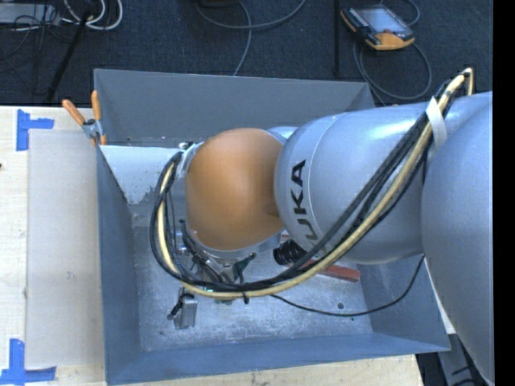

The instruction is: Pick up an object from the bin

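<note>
My gripper (pixel 184 312) hangs below the orange wrist cover, low over the bin's floor in the front left part. Nothing shows beneath it there except bare, scuffed grey metal. An orange-red flat thing (pixel 344 273) lies on the floor to the right, apart from the gripper and mostly hidden under the arm, so its shape is unclear.
The big grey arm and its looping cables cover the middle and right of the bin. The sloping bin walls rise close on the left and front of the gripper. A thin black cable trails across the floor at the front right.
</note>
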### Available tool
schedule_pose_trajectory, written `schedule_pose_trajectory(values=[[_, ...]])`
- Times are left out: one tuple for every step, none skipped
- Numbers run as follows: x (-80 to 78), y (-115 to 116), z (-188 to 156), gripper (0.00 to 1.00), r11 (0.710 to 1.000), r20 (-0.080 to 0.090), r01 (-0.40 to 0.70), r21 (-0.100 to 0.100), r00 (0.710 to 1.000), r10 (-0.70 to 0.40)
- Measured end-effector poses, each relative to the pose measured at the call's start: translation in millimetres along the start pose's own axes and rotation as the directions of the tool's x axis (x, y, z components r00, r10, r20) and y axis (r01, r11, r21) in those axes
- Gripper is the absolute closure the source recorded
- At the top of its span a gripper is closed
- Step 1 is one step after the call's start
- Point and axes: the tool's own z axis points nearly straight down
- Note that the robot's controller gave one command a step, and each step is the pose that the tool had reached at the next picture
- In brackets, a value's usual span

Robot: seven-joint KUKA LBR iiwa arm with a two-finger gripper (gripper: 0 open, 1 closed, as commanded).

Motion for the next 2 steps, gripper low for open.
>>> schedule_pose_trajectory(values=[[-87.2, -47.4, 94.2, 0.0, 0.996, 0.006, 0.09, 0.0, 0.996, -0.09], [-82.8, -101.6, 120.1, 0.0, 0.978, 0.005, 0.211, -0.001, 0.978, -0.211]])
